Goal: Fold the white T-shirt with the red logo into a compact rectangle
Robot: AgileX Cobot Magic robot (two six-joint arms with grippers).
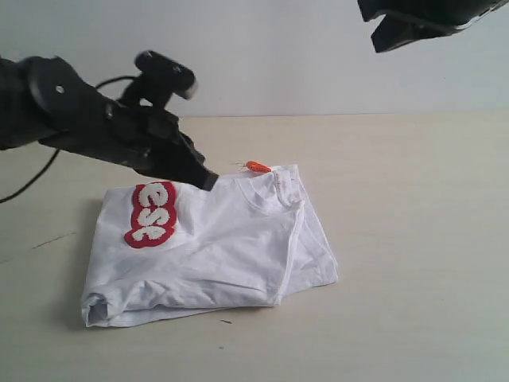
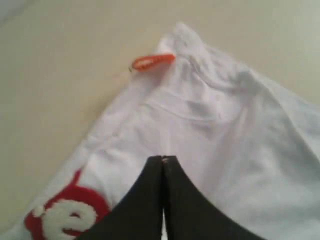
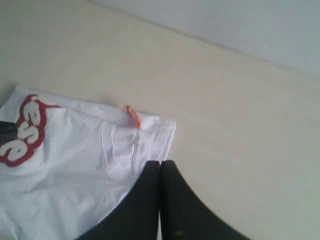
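The white T-shirt [image 1: 223, 247] lies folded in a rough rectangle on the table, with its collar and orange neck tag [image 1: 257, 166] at the far edge. Part of the red logo [image 1: 151, 215] shows on its left side. My left gripper [image 1: 208, 181] is shut with nothing between its jaws, its tip well above the shirt's far edge, between logo and collar. The left wrist view shows that gripper [image 2: 163, 159] over white cloth [image 2: 240, 130], the logo [image 2: 65, 215] beside it. My right gripper [image 1: 380, 41] hangs high at the upper right. In its wrist view the right gripper [image 3: 160, 163] is shut and empty, over the shirt's [image 3: 75, 160] collar corner.
The pale wooden table [image 1: 413, 239] stretches bare to the right of the shirt and in front of it. A white wall [image 1: 302, 64] rises behind the table. The left arm's black cable [image 1: 32, 179] hangs at the far left.
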